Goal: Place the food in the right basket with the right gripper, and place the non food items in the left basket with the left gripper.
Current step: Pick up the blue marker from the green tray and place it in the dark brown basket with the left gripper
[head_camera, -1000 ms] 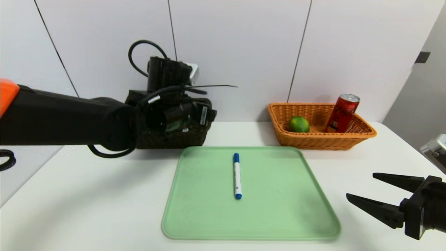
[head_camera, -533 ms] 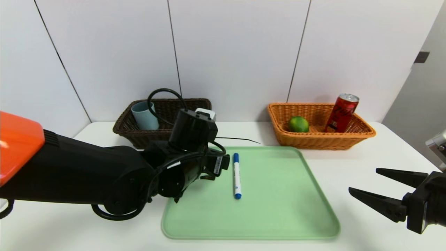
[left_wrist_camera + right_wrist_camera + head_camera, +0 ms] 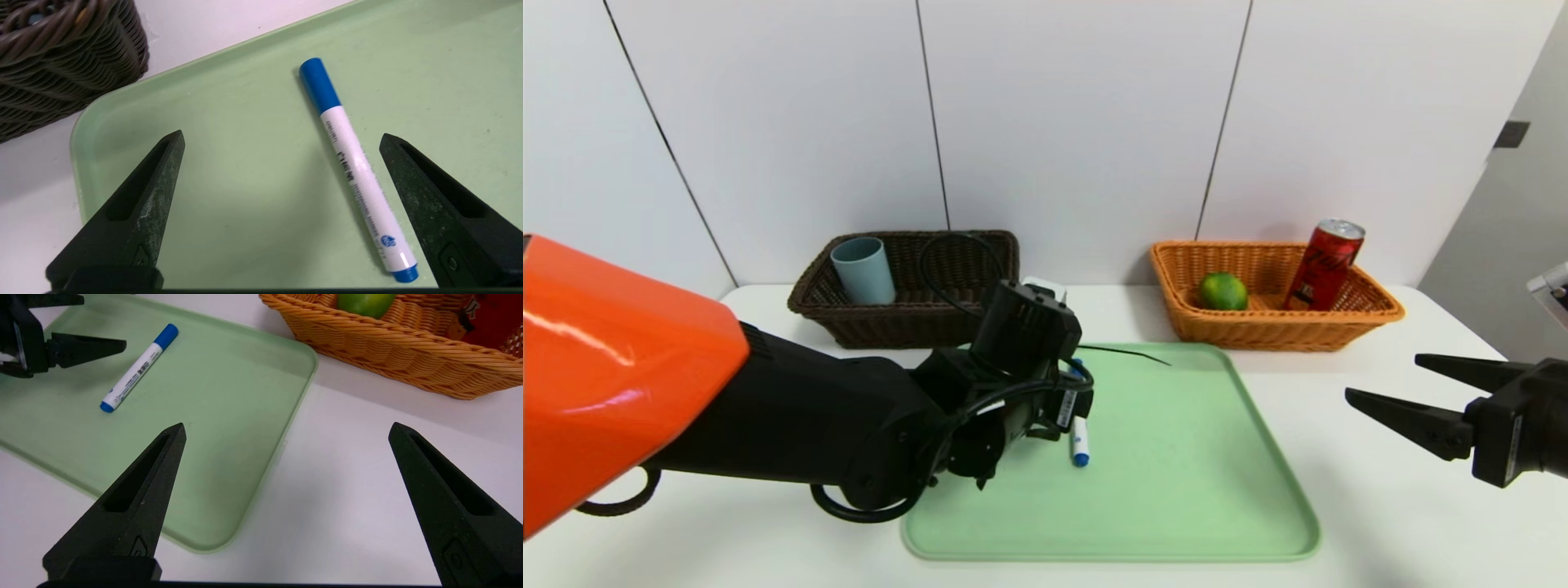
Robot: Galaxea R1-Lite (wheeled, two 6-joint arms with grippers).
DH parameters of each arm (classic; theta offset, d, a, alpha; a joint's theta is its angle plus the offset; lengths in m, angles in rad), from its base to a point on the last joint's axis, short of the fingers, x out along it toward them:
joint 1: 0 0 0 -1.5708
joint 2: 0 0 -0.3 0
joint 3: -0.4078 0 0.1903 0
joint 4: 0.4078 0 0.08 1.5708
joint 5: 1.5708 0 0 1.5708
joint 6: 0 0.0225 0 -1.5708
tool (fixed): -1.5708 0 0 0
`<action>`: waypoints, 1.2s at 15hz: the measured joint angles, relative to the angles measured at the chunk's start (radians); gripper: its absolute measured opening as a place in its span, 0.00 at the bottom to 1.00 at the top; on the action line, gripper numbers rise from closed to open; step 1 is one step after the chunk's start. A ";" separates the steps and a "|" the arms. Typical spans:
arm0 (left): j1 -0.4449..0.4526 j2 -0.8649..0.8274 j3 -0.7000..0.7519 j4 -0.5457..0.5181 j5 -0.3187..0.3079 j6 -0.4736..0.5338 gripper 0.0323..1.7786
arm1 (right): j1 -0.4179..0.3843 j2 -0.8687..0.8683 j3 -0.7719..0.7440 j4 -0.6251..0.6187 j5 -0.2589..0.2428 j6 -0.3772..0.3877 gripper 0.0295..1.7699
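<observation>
We've got the left tool (image 3: 282, 139) low over the green tray (image 3: 1176, 490), fingers spread wide, the white marker with blue cap (image 3: 355, 171) lying flat between them, nearer one finger and untouched. The blue-grey cup (image 3: 863, 269) stands in the dark brown basket (image 3: 907, 322). Over in the orange basket (image 3: 1258, 327) we see the lime (image 3: 1223, 291) and the red soda can (image 3: 1323, 265). Our right tool (image 3: 1380, 382) hovers wide open above the white surface (image 3: 1380, 506), beside the tray.

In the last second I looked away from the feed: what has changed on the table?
The left gripper swung from the dark brown basket down over the tray, open around the marker, not gripping. Marker, cup, lime, can unmoved; right gripper rose slightly.
</observation>
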 joint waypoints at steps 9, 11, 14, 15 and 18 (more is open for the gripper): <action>0.000 0.103 -0.079 0.019 0.005 0.002 0.95 | -0.038 0.056 0.017 -0.082 0.001 0.004 0.97; 0.000 0.125 -0.094 0.027 0.005 0.002 0.95 | -0.039 0.058 0.023 -0.083 0.001 0.003 0.97; 0.000 0.144 -0.100 0.028 0.005 0.003 0.95 | -0.039 0.058 0.030 -0.082 0.001 0.002 0.97; 0.000 0.148 -0.101 0.026 0.005 0.002 0.95 | -0.039 0.058 0.031 -0.083 0.001 0.002 0.97; 0.000 0.153 -0.099 0.024 0.005 0.001 0.95 | -0.039 0.059 0.032 -0.083 0.002 0.002 0.97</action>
